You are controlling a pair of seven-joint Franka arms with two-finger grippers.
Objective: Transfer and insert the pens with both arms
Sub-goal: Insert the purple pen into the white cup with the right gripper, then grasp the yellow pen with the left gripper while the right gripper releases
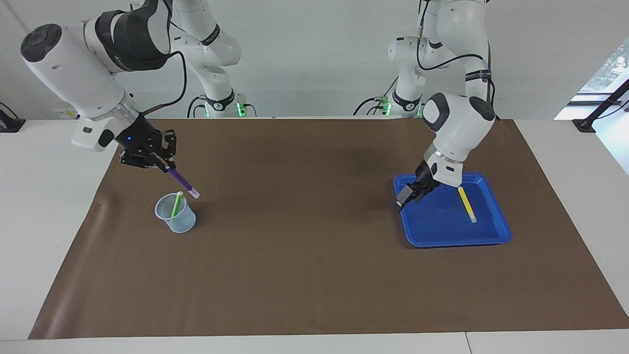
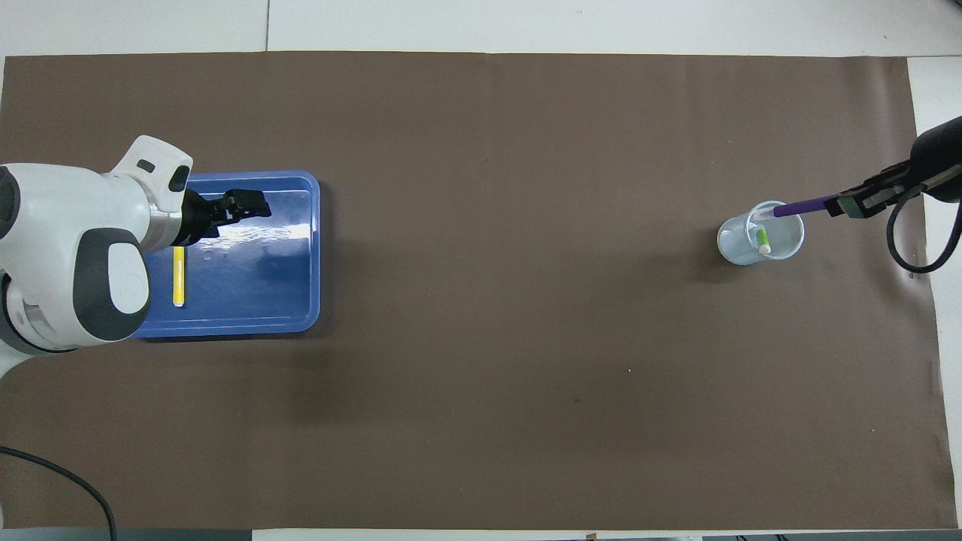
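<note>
The slim purple pen with a pale translucent cap end is held aslant in the air by the right gripper, whose jaws are pinched on its upper end; its capped tip points down and hangs just above the rim of the small clear plastic cup, which stands on the brown paper mat toward the right arm's end of the tabletop. A green pen of the same slim make is already leaned inside the cup. The third one — a yellow pen with a pale end — lies flat in the shallow blue plastic tray with rounded corners, toward the left arm's end.

The step in hand is judged to be the insertion of the purple pen. For that, the pen would need to be tipped more upright, its tip centred over the cup's mouth clear of the green pen, and then lowered before release.

The left gripper hangs over the tray's edge, beside the yellow pen and apart from it, with its jaws spread and nothing between them — a pickup of that last pen seems to be prepared.

The mat looks matte and slightly creased at its edges; the tray is glossy and reflective, the cup thin-walled and see-through.
</note>
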